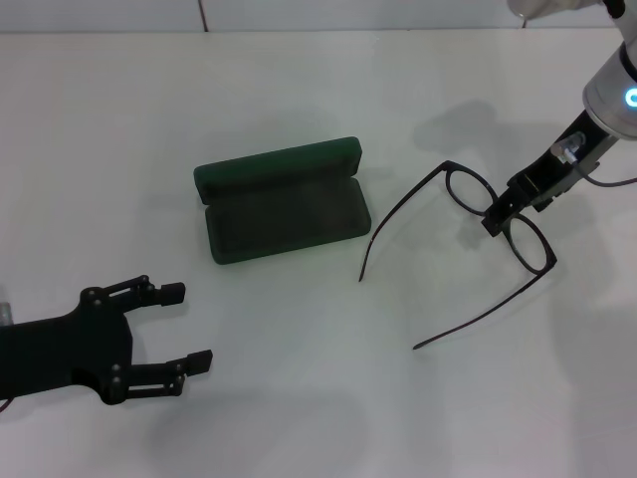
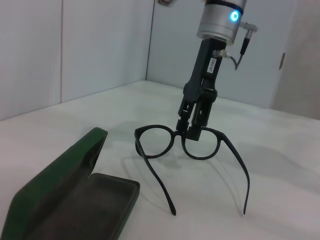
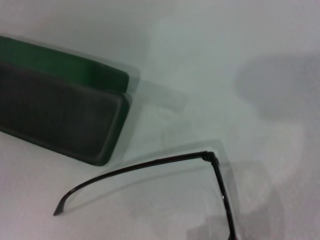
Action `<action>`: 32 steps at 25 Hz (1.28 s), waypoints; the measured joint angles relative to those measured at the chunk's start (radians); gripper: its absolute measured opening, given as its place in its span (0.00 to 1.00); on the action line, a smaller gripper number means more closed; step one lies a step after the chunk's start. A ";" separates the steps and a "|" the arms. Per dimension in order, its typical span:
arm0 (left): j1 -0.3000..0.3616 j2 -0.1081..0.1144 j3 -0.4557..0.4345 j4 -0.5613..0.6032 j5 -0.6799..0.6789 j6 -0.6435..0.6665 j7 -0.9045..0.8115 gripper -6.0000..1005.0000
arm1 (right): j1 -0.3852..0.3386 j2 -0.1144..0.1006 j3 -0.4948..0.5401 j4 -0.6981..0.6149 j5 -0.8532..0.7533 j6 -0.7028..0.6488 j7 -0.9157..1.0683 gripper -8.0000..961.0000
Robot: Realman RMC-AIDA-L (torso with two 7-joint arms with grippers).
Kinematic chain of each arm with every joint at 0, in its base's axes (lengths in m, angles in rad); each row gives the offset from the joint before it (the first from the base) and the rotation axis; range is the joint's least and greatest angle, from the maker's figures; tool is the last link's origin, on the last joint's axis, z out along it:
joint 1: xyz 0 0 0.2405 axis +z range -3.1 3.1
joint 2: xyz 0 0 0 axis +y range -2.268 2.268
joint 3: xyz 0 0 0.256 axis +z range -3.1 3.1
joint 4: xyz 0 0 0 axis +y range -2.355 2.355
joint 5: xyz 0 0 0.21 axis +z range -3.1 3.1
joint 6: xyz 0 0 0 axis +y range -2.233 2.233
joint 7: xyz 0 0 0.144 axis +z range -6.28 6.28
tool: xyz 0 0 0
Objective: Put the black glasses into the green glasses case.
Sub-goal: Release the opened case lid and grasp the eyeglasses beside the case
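The green glasses case (image 1: 284, 204) lies open at the table's middle, lid folded back, its dark lining (image 2: 75, 200) bare. The black glasses (image 1: 447, 168) are to its right, temple arms unfolded and pointing toward me. My right gripper (image 1: 495, 221) comes down from the far right and is shut on the bridge between the lenses (image 2: 192, 131). One temple arm (image 3: 150, 163) curves near the case's corner (image 3: 60, 115); its tip sits at or just above the table. My left gripper (image 1: 189, 327) rests open at the near left, apart from the case.
The white table (image 1: 318, 100) carries only the case and the glasses. A wall runs behind the table's far edge (image 2: 100, 50).
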 joint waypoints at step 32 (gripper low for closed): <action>-0.008 0.000 0.000 -0.001 0.000 0.000 -0.004 0.87 | 0.002 0.014 -0.080 -0.001 0.007 0.050 0.029 0.06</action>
